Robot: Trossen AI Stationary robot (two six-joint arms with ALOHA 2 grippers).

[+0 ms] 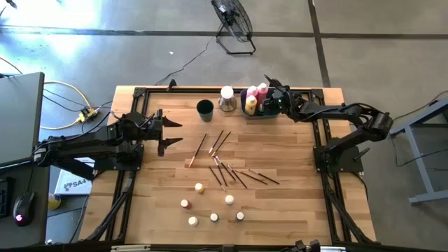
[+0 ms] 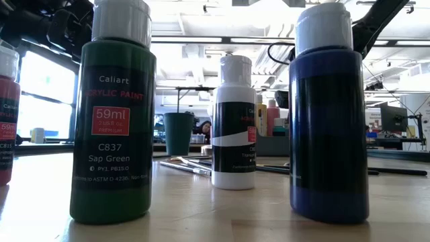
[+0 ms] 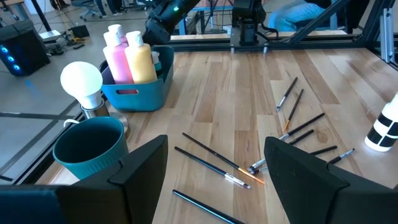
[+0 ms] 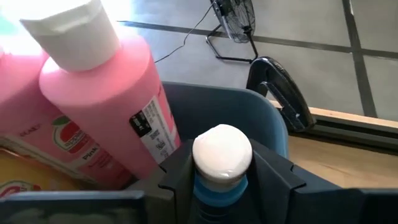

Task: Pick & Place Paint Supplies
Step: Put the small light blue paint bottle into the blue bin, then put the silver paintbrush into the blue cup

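In the low view, the dark green paint bottle (image 2: 113, 128) nearest the camera carries a black label reading "Caliart" and "ACRYLIC PAINT", a red patch with "59ml", then "C837" and "Sap Green", with a small line below that seems to include "ASTM D-4236". The red bottle (image 2: 7, 114) at the picture's edge shows only cut-off fragments, a "C" and "59" among them. The white bottle (image 2: 233, 124) has print too small to read. In the high view, a white box (image 1: 70, 183) beside the table shows letters like "SA4". In the right wrist view, the pink bottle (image 4: 102, 93) has a label with partly legible "Pink".
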